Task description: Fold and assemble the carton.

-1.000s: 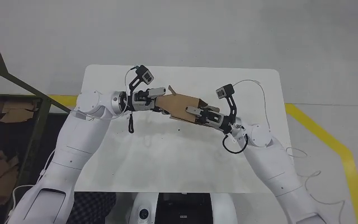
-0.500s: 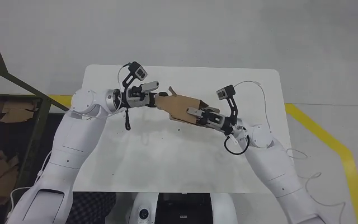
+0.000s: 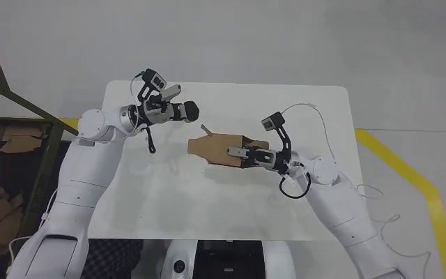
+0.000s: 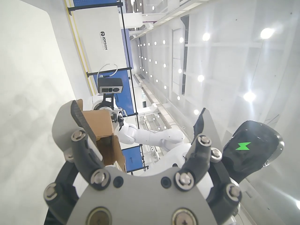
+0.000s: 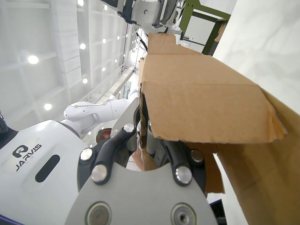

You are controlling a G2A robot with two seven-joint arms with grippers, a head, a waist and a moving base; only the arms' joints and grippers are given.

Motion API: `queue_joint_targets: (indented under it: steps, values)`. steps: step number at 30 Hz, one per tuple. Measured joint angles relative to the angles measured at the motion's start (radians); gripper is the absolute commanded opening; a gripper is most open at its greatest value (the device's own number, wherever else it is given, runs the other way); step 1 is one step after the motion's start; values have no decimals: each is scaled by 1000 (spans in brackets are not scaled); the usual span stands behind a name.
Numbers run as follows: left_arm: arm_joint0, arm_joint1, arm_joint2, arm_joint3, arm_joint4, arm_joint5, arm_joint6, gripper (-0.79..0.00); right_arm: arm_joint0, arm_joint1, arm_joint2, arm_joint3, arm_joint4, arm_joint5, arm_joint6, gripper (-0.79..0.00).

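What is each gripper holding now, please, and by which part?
The right gripper holds the carton by an edge at its end; the left gripper is open and empty.

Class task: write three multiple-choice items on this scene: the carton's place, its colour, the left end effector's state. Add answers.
1. Where is the carton? A over the table's middle; B at its far-left corner; C on the floor.
2. Its colour? A white; B brown; C blue.
3. The left end effector is: A open and empty; B shut on the carton; C shut on a cable.
Answers: 1A, the right end effector holds it mid-table; 2B, plain cardboard brown; 3A, its fingers stand wide apart around nothing.
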Motion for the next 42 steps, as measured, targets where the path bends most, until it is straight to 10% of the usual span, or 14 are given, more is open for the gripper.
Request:
queue_joint_targets:
  steps: [42]
  values:
    - [29, -10, 62, -66, 17, 42, -59, 0, 26, -16, -12, 68, 43, -9, -64, -785]
